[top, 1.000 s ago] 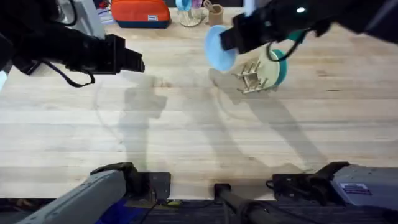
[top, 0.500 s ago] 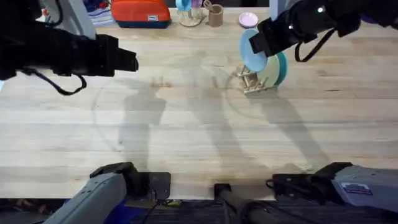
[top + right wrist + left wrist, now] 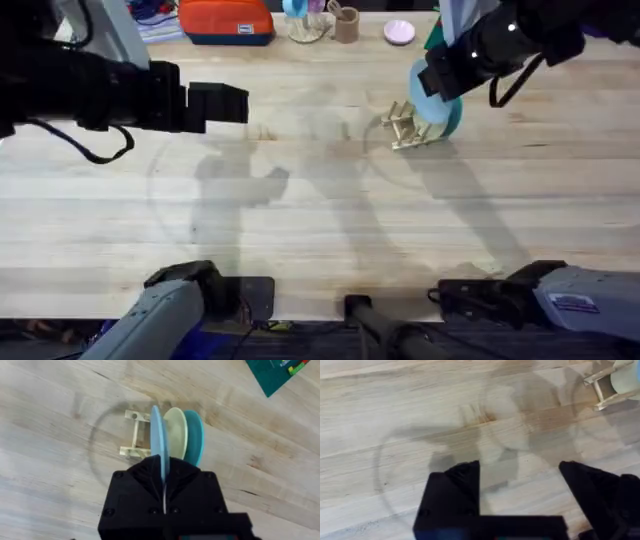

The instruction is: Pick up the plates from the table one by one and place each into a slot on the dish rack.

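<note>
My right gripper (image 3: pixel 438 80) (image 3: pixel 164 467) is shut on the rim of the light blue plate (image 3: pixel 424 98) (image 3: pixel 157 435). It holds the plate on edge over the dish rack (image 3: pixel 405 130) (image 3: pixel 134 435). The cream plate (image 3: pixel 437 117) (image 3: pixel 175 435) and the teal plate (image 3: pixel 453 113) (image 3: pixel 196 435) stand upright in the rack, right beside the blue one. I cannot tell whether the blue plate touches the pegs. My left gripper (image 3: pixel 238 102) (image 3: pixel 520 480) hovers open over bare table (image 3: pixel 300 220) far to the left, with nothing between its fingers. A corner of the rack (image 3: pixel 607 387) shows in the left wrist view.
Along the table's back edge lie an orange pouch (image 3: pixel 225 20), a brown cup (image 3: pixel 347 22) and a small pink dish (image 3: pixel 399 32). A green mat (image 3: pixel 280 372) lies beyond the rack. Both arm bases sit at the near edge.
My right gripper has carried the light blue plate to the right, from left of the rack to directly over it beside the cream plate. The left gripper has shifted slightly.
</note>
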`<action>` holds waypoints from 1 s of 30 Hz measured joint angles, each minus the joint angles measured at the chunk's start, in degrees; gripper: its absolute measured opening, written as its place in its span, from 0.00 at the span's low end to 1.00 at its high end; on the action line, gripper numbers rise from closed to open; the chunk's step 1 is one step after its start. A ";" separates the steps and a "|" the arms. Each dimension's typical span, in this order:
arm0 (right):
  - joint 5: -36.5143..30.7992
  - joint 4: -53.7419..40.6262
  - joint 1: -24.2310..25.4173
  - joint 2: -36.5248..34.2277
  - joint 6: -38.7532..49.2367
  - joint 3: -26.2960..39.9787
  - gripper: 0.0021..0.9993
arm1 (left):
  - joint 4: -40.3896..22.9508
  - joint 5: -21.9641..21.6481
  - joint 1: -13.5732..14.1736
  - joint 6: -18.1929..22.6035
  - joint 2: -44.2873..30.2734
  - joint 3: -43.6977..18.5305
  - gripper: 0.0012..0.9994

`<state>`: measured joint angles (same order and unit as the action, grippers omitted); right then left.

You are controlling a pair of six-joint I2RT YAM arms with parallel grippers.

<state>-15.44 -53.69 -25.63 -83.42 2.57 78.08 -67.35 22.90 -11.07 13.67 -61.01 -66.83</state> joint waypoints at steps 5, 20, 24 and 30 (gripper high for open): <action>-0.01 0.07 0.00 -0.01 -0.03 0.00 0.03 | 0.00 -0.02 0.00 0.04 0.00 0.00 1.00; -0.33 0.08 0.00 -1.61 -2.84 0.00 0.03 | -0.42 -0.02 0.00 0.07 0.00 0.00 1.00; -1.97 0.11 0.00 -1.61 -4.23 0.00 0.03 | -0.42 -0.02 0.00 0.07 0.00 0.00 1.00; -3.02 0.15 0.04 -1.62 -5.10 0.00 0.03 | -0.42 -0.02 0.00 0.07 0.00 0.00 1.00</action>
<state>-18.46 -53.54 -25.58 -85.04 -2.53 78.08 -67.77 22.87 -11.07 13.74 -61.01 -66.83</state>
